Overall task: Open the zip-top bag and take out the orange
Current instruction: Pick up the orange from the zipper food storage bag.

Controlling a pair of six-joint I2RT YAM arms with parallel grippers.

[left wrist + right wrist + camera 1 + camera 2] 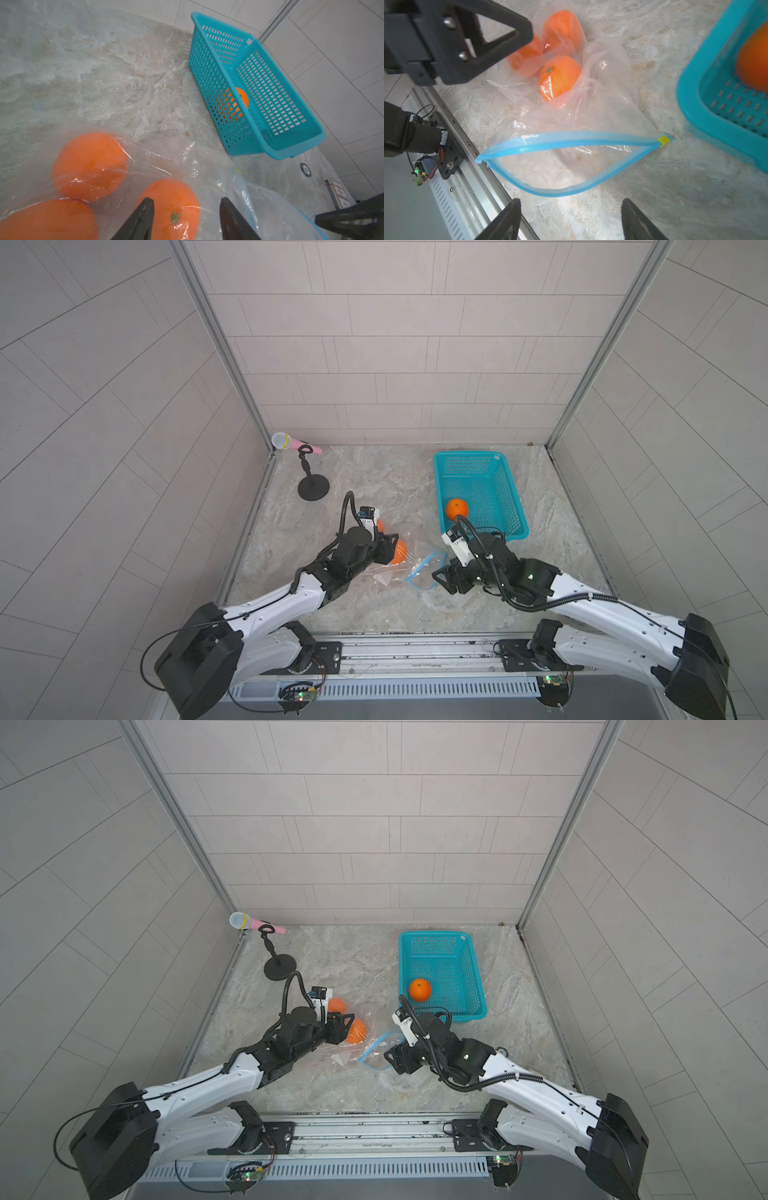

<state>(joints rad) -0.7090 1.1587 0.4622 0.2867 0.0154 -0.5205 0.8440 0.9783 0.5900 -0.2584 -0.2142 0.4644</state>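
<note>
- The zip-top bag (591, 116) lies flat on the marble tabletop (654, 197) between my two arms. Its blue zip strip (560, 139) is bowed open towards the right gripper (571, 200).
- Three oranges sit bunched at the closed end, and a fourth orange (456, 508) is already in the teal basket (513, 497).
- The left gripper (186, 200) has its jaws apart over the stemmed orange (172, 207), with bag film between. I can't tell whether either pad touches it.
- The right gripper's jaws are spread and empty, just short of the mouth.
- I judge the step in hand to be fetching the next orange out.
- To do it well, I'd close the left gently so the slick film doesn't squirt the fruit sideways.
- I'd send the right in low between the two lips, away from the yellow tip (663, 140), so it doesn't snag the strip or drag the bag.
</note>
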